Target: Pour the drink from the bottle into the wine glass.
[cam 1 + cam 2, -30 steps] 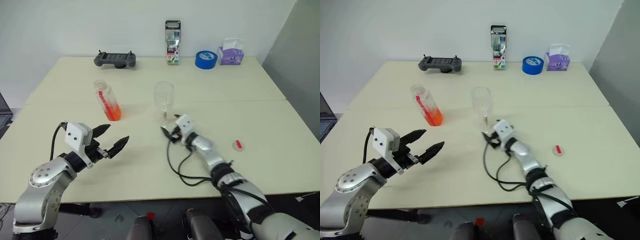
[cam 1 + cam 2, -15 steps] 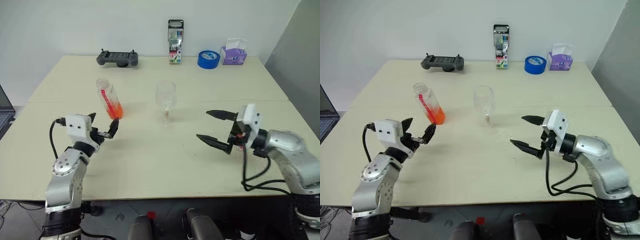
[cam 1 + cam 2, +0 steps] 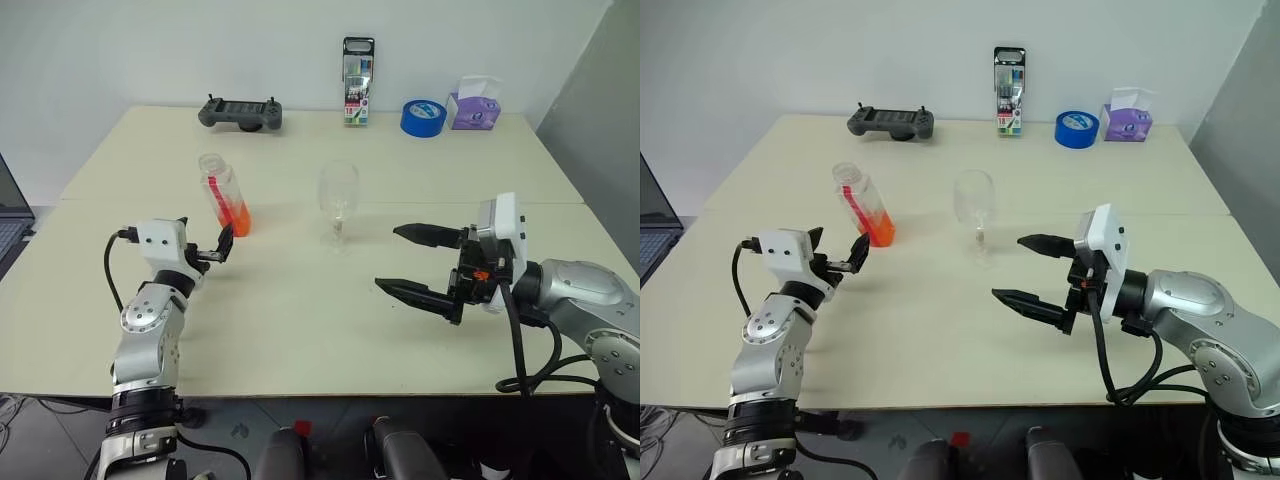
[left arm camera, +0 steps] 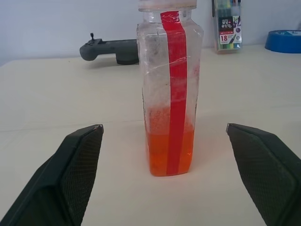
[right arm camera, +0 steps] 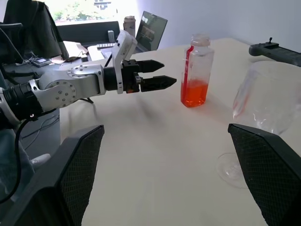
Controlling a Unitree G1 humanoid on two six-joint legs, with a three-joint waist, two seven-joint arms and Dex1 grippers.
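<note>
**Operator:** Currently I have the left gripper [image 3: 212, 250] released, fingers spread wide, pointing level at the bottle [image 3: 224, 194]. From the left wrist view, the bottle stands upright straight ahead, centred between the two fingers, not touched by either.

**Supervisor:** Confirm bottle contents and cap.

**Operator:** I read the drink [image 4: 170, 153] as an orange-red layer filling roughly the lowest third. A red label strip [image 4: 175, 75] runs vertically down the side facing the left gripper. The neck is open at the top; I see no cap on it.

**Supervisor:** State of the right gripper?

**Operator:** I have the right gripper [image 3: 412, 264] released as well, jaws wide apart, held above the table [image 3: 300, 320] and pointing toward the left arm. It grasps nothing.

**Supervisor:** Location of the wine glass?

**Operator:** The wine glass [image 3: 338, 203] stands upright on its foot, ahead of the right gripper's fingertips and slightly beyond them, apart from both fingers. It sits between the two grippers, nearer the right one, with the bottle further on toward the left gripper. The bowl looks empty.
</note>
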